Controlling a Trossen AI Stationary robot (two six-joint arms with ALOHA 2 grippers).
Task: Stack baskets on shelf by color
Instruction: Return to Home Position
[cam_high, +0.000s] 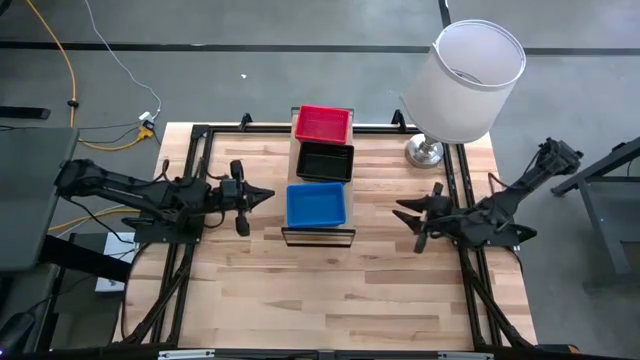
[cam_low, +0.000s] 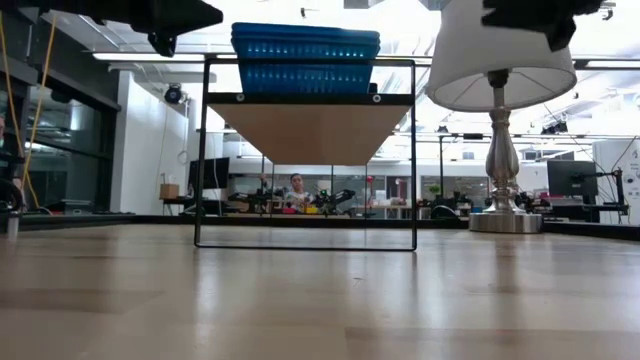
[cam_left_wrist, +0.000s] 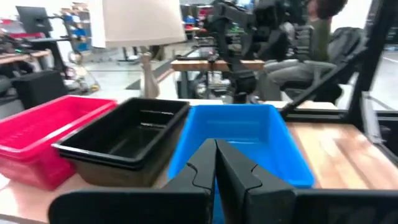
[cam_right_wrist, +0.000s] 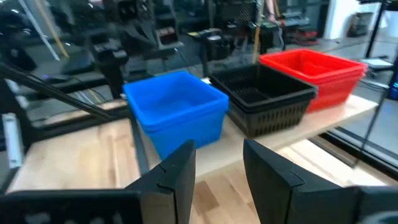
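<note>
On the narrow wooden shelf (cam_high: 320, 232) stand three stacks of mesh baskets in a row: red (cam_high: 323, 124) at the far end, black (cam_high: 325, 161) in the middle, blue (cam_high: 316, 205) at the near end. The low view shows the blue stack (cam_low: 306, 59) on the shelf's plank. My left gripper (cam_high: 268, 195) hovers left of the blue baskets, shut and empty; its fingers (cam_left_wrist: 216, 165) point at the blue stack (cam_left_wrist: 239, 140). My right gripper (cam_high: 403, 211) hovers right of the shelf, open and empty, facing the blue (cam_right_wrist: 177, 112), black (cam_right_wrist: 264, 96) and red (cam_right_wrist: 314, 71) stacks.
A white-shaded lamp (cam_high: 462, 85) on a silver base (cam_high: 424, 152) stands at the table's far right, close behind my right arm. Black frame rails (cam_high: 185, 200) run along both table sides. Bare wood lies toward the near edge (cam_high: 320, 300). A person (cam_low: 296, 186) sits in the room beyond.
</note>
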